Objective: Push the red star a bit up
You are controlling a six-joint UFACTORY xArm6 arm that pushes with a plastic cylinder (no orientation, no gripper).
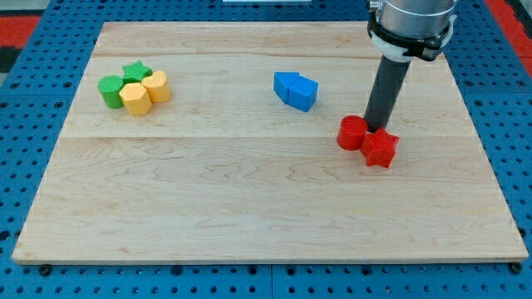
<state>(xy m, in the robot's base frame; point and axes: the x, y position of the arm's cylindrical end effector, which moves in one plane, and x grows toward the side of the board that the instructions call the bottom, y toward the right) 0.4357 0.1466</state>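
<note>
The red star (381, 149) lies on the wooden board (249, 208) at the view's right, touching a red round block (352, 132) on its upper left. My tip (376, 127) stands just behind the red star and right beside the red round block, at its right edge. The rod rises from there to the arm at the view's top right.
Two blue blocks (296, 89) sit together near the board's middle top. At the view's upper left a green round block (111, 90), a green star (135, 71) and two yellow blocks (145, 92) form a tight cluster. Blue pegboard surrounds the board.
</note>
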